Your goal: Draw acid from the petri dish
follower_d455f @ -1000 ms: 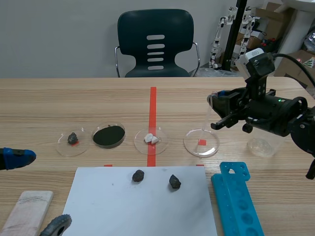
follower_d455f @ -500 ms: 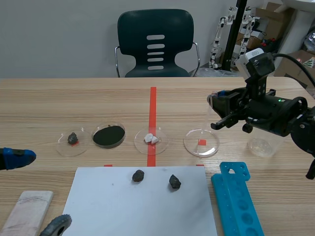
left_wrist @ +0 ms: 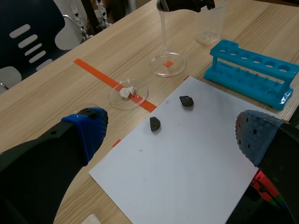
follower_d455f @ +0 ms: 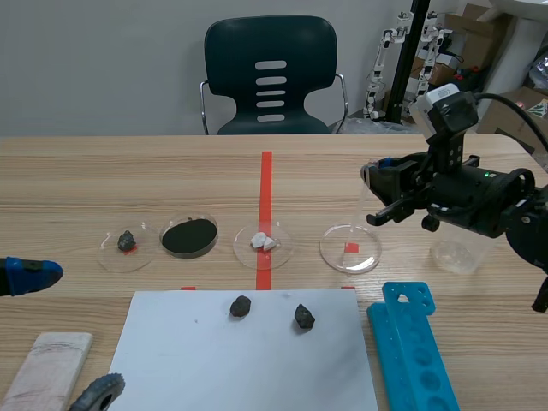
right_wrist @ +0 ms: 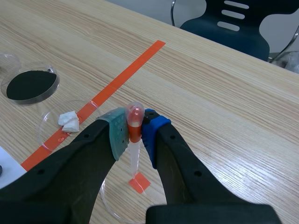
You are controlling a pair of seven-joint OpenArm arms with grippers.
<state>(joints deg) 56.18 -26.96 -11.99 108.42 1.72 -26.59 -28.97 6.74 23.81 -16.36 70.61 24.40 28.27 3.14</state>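
Observation:
My right gripper (right_wrist: 135, 127) is shut on a clear plastic pipette (right_wrist: 134, 148), pinching it by the bulb. The pipette hangs upright with its tip inside a clear petri dish (follower_d455f: 349, 248) that sits over an orange-red square mark. In the left wrist view the pipette (left_wrist: 164, 32) stands in that same dish (left_wrist: 167, 65). Any liquid in the dish is too clear to make out. My left gripper (left_wrist: 170, 133) is open over the near left part of the table, far from the dish, and only its blue and grey tips show in the scene view.
Three more dishes stand in the row: white bits (follower_d455f: 263, 244), black powder (follower_d455f: 189, 236), a dark stone (follower_d455f: 127, 244). A white sheet (follower_d455f: 248, 368) carries two dark stones. A blue tube rack (follower_d455f: 415, 351) and a clear beaker (follower_d455f: 462, 253) stand on the right.

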